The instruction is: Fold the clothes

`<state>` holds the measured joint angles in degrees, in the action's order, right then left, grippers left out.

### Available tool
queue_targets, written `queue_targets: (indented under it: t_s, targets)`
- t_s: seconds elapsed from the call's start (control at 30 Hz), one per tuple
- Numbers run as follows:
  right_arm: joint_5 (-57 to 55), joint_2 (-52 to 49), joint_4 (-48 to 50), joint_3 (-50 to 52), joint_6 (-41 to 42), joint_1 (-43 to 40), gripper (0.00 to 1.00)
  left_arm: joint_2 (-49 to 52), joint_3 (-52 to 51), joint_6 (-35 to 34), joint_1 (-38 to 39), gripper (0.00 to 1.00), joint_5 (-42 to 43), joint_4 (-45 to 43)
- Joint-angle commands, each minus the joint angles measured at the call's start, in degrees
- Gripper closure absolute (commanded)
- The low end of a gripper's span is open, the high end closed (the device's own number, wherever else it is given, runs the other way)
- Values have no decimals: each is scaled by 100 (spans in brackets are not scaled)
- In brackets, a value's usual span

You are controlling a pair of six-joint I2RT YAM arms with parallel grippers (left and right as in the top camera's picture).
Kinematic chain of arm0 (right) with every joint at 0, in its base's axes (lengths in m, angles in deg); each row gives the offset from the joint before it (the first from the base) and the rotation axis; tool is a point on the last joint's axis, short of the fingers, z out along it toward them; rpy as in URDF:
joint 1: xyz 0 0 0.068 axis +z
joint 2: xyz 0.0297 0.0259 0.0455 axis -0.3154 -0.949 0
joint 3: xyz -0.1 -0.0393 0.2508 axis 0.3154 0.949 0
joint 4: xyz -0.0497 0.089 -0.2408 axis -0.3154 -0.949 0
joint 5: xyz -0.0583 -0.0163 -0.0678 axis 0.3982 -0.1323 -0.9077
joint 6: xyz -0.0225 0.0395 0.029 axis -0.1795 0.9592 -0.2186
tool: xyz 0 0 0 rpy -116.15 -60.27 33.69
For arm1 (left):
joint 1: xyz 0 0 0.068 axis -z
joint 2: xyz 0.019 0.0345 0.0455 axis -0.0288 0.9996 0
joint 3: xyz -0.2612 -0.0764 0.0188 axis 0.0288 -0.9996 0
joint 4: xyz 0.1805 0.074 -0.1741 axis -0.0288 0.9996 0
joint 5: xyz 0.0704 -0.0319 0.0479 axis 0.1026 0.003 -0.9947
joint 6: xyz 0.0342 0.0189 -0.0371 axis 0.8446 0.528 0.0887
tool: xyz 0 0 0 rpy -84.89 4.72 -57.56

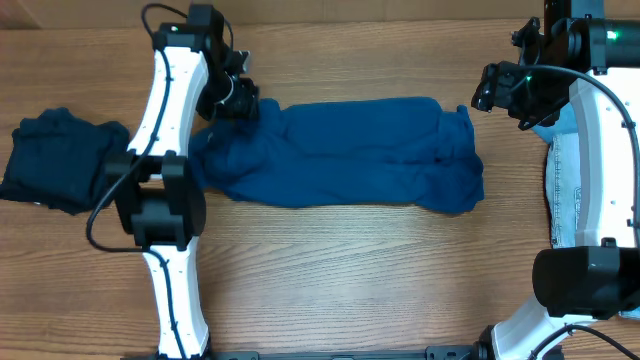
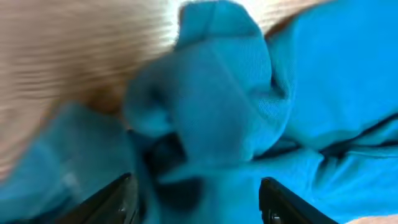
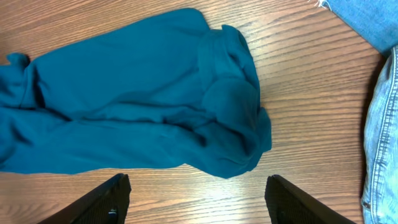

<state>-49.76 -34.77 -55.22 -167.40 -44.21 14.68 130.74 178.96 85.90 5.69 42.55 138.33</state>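
My left gripper [image 2: 198,196]: jaws wide astride the one blue garment [image 1: 340,150]; my right gripper [image 3: 196,199]: jaws wide, empty. One navy garment [image 1: 55,160], two denim pieces [image 3: 380,124].

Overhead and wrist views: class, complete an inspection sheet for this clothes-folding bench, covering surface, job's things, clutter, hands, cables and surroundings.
Surface: wooden table, plain grain.
Job's things: mid-blue garment rumpled at centre; dark navy garment left; pale denim right.
Clutter: nothing seen.
Hands: left hand open over the blue garment's bunched end; right hand open, empty.
Cables: black cable loops beside left arm; second cable over right arm.
Surroundings: nothing seen.
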Motion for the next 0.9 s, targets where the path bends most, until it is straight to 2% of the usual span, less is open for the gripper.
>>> queue_targets:
  t_s: [0.0, 0.13, 0.23, 0.3, 0.33, 0.57, 0.63, 0.7, 0.73, 0.77, 0.87]
  targets:
    - [68, 74, 52, -114, 24, -17, 27, 273, 9, 151, -24, 34, 688, 96]
    - [66, 72, 133, -114, 24, -17, 26, 313, 9, 114, 24, 42, 719, 286]
    - [68, 72, 136, -114, 22, -17, 26, 315, 9, 44, 85, 47, -387, 782]
    - [68, 74, 122, -114, 24, -17, 26, 315, 9, -387, 50, 49, -1154, 1051]
    - [68, 72, 109, -114, 24, -17, 26, 315, 9, -551, 9, 50, -1250, 1115]
    - [68, 72, 83, -114, 24, -17, 27, 315, 9, -1351, -79, 50, -1497, 1167]
    - [68, 72, 72, -114, 24, -17, 27, 317, 9, -1237, -68, 50, -1088, 951]
    - [68, 74, 72, -114, 24, -17, 27, 317, 9, -1132, -44, 68, -693, 789]
    - [68, 72, 70, -114, 22, -17, 27, 317, 9, -1126, -7, 89, -428, 660]
    - [68, 72, 66, -114, 22, -17, 27, 315, 31, -1067, 24, 96, -341, 564]
    - [68, 72, 63, -111, 22, -17, 27, 282, 422, -914, 39, 96, -184, 693]
